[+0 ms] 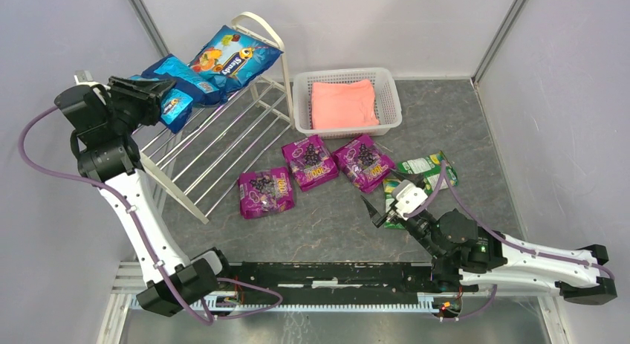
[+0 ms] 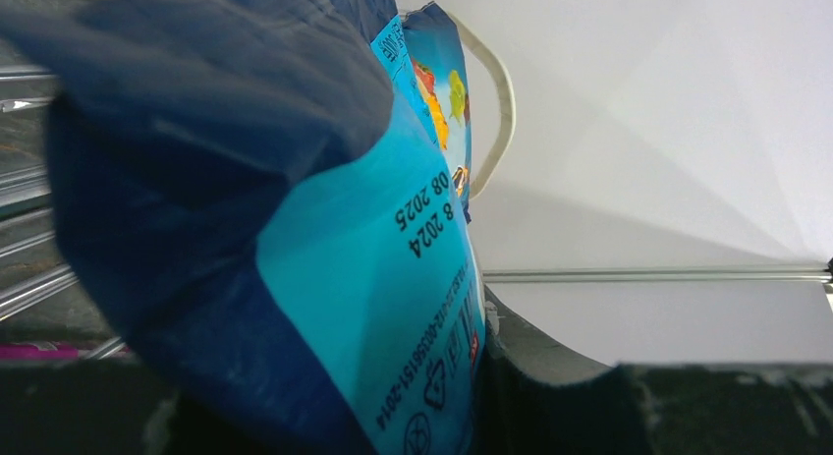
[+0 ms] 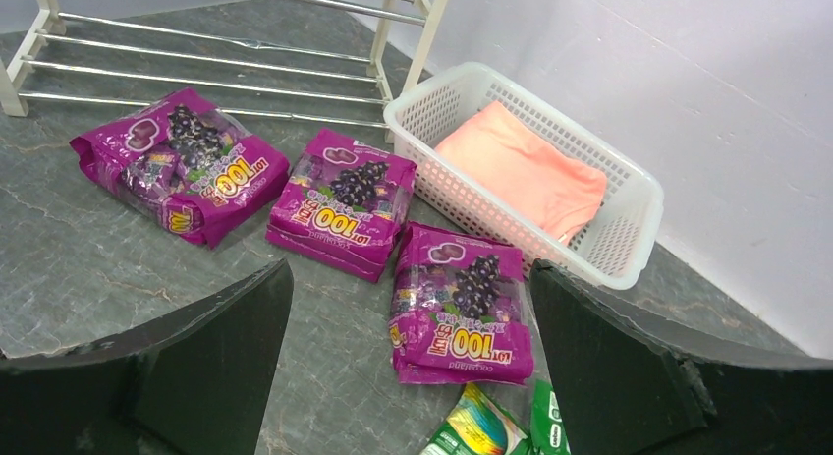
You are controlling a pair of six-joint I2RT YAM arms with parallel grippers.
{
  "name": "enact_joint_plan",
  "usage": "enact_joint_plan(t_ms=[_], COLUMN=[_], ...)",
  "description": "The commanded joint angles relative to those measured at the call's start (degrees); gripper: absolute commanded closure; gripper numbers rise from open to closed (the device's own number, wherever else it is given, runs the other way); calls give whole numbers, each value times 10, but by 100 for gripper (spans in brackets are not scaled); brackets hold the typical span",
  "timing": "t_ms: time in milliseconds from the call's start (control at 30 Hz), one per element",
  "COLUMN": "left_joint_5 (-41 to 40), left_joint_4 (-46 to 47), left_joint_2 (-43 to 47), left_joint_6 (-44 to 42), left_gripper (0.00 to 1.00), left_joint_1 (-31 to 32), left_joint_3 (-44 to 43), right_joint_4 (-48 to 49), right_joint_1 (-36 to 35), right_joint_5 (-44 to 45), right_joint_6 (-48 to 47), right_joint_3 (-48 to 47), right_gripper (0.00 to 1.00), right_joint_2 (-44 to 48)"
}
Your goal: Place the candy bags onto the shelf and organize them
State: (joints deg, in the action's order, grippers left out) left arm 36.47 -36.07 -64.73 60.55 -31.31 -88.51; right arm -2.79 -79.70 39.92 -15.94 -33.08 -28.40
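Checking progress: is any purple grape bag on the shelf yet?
No, all three purple bags lie on the table, beside the shelf.

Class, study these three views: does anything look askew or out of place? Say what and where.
The large blue bag sits crooked at the far end of the shelf, touching a smaller blue bag rather than lying square on the rods.

Bright fruit pictures were printed on the large blue bag (image 1: 236, 56); black lettering was seen on the smaller blue bag (image 2: 373, 278). The grape bags (image 3: 344, 199) were coloured purple with yellow lettering. The green-and-white bags (image 1: 423, 169) were perhaps touched with yellow. The cloth (image 1: 343, 104) was pink, the mesh basket (image 1: 389, 106) white, the desk (image 1: 327, 225) mottled grey.
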Motion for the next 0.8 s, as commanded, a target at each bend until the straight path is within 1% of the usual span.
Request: enact_joint_plan(t_ms=[0,100,167,233,267,333,500,733,767], left_joint_5=[10,18,20,20,18,4,-34,-112,-119], left_joint_4=[61,65,65,62,56,38,-15,-81,-87], left_joint_2=[4,4,4,2,2,-2,-11,-10,-11], left_joint_6=[-19,-20,-23,-29,-36,-58,-118,-218,-228], left_gripper=[77,77,77,74,70,58,41,13,10], left_joint_1=[-2,-2,-2,-2,-2,-2,-2,-1,-1], left_joint_3=[-5,8,11,11,8,-2,-45,-96,-105], right_joint_4=[24,24,41,44,47,49,49,52,53], right_joint_1=[1,2,1,1,1,1,1,1,1], right_joint_5=[2,2,2,2,2,1,1,3,3], right_joint_6=[-11,-18,-22,-22,-22,-20,-20,-22,-22], right_joint_3=[5,4,4,6,7,10,10,12,12], right_gripper=[2,2,2,2,2,2,2,2,2], right_joint_2=[12,11,9,9,10,10,12,14,14])
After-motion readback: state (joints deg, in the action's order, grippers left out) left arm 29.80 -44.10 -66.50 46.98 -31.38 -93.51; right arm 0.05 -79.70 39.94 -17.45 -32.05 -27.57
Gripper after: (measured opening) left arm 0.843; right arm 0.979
